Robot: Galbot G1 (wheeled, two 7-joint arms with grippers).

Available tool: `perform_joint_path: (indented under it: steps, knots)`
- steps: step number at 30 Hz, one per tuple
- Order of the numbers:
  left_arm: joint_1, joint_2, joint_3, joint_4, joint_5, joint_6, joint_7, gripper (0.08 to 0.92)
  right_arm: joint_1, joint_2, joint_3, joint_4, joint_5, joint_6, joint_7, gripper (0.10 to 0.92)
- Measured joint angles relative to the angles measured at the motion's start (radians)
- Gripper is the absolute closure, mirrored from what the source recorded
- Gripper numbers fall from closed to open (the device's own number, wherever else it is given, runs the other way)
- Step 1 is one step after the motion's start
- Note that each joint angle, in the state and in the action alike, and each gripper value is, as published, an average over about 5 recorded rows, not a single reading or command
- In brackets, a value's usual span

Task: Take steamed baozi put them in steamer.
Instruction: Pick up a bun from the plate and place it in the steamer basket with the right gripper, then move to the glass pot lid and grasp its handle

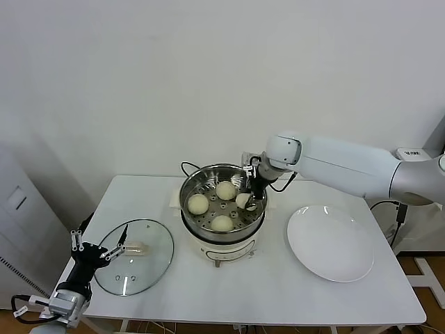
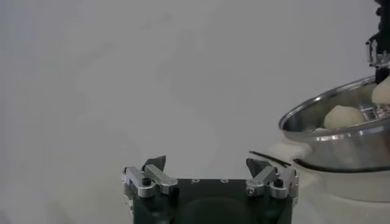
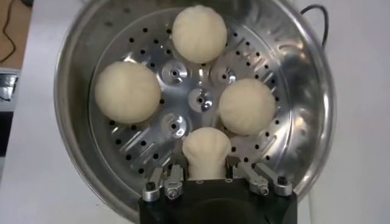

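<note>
The steel steamer (image 1: 189,182) stands on its cream pot at the table's middle. Three cream-white baozi (image 1: 198,203) (image 1: 225,190) (image 1: 222,223) rest on its perforated floor. My right gripper (image 1: 247,198) reaches down inside the basket at its right side, opening to let go of another baozi (image 1: 243,200). In the right wrist view the fingers (image 3: 177,176) are on both sides of that baozi (image 3: 206,151), at its base, just above the steamer floor (image 3: 152,131). My left gripper (image 1: 97,243) hangs open and empty at the table's front left, over the edge of the glass lid (image 1: 139,268).
A flat white plate (image 1: 330,243) lies to the right of the steamer. The glass lid lies flat at the front left. A black cord (image 1: 188,167) runs behind the pot. The left wrist view shows the steamer rim (image 2: 341,137) off to one side.
</note>
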Motion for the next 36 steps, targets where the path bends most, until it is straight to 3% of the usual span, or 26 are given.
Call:
perform_joint_path:
  steps: [10, 14, 22, 29, 36]
  knots:
    - [0.002, 0.004, -0.001, 0.006, 0.000, -0.002, 0.000, 0.177, -0.011, 0.004, 0.015, 0.001, 0.015, -0.014, 0.031, 0.297]
    - [-0.002, 0.005, 0.002, 0.007, 0.000, 0.000, 0.000, 0.177, -0.001, -0.009, 0.039, -0.004, 0.031, -0.014, 0.032, 0.217]
    - [-0.003, 0.010, 0.015, -0.003, 0.003, 0.003, -0.002, 0.177, -0.025, -0.085, 0.189, 0.010, 0.139, 0.046, 0.136, 0.203]
    - [-0.007, 0.008, 0.030, -0.007, 0.011, 0.003, -0.015, 0.177, -0.216, -0.202, 0.477, 0.041, 0.260, 0.203, 0.448, 0.203]
    - [-0.008, 0.015, 0.047, -0.020, 0.022, 0.004, -0.030, 0.177, -0.613, -0.278, 0.924, 0.087, 0.303, 0.342, 0.728, 0.203]
